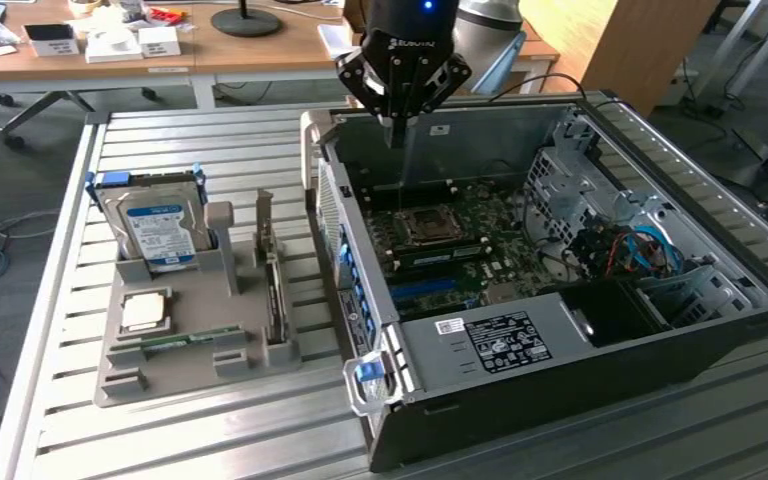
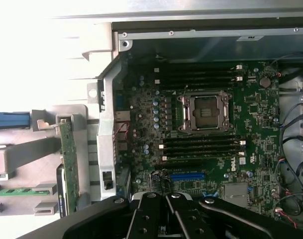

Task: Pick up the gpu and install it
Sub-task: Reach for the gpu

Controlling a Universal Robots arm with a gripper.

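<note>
The gpu (image 1: 273, 290) stands on edge in a slot of the grey holder (image 1: 177, 375), at the exterior view's left of the open computer case (image 1: 704, 330). Its silver bracket points up. In the wrist view the gpu (image 2: 69, 164) is a thin green edge beside the case wall. My gripper (image 1: 395, 126) hangs above the case's back corner, over the motherboard (image 2: 251, 129), apart from the gpu. The black fingers (image 2: 151, 219) are pressed together with nothing between them. A blue card slot (image 2: 187, 176) lies on the board just ahead of the fingertips.
The holder also carries a hard drive with a blue-white label (image 1: 157, 228), a processor chip (image 1: 144, 310) and a green memory stick (image 1: 177, 340). Inside the case are the processor socket (image 1: 424, 225), a power supply (image 1: 504, 340) and loose cables (image 1: 631, 250). A desk (image 1: 211, 55) stands behind.
</note>
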